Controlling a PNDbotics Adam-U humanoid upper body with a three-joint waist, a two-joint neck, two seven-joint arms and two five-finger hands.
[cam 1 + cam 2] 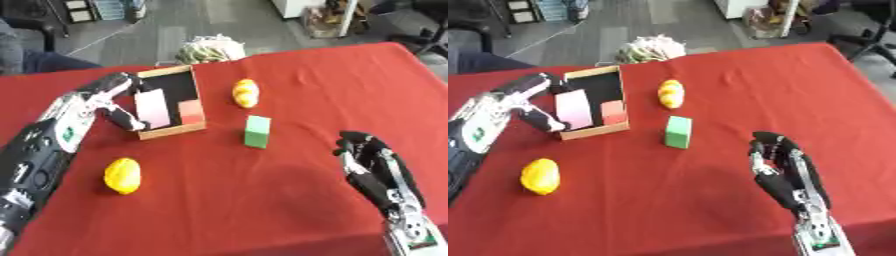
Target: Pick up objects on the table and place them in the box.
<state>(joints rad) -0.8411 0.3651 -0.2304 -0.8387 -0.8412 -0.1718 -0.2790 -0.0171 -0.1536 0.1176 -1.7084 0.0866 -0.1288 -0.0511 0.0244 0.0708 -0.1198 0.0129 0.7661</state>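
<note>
Pink block [152, 108] is pinched by left hand [122, 100] inside wooden box [169, 131], beside red block [191, 112]. Right hand [372, 167] is held relaxed, empty. Green block [256, 131] and lemon and striped yellow object [122, 175] are left on red table [306, 100].

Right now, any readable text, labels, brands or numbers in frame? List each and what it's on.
None can be read.
Left hand: a green patch on its forearm, with no legible text.
Right hand: a green and red mark near the wrist, too blurred to read.
Box, pink block, red block, green block and the two yellow objects: no visible print.
</note>
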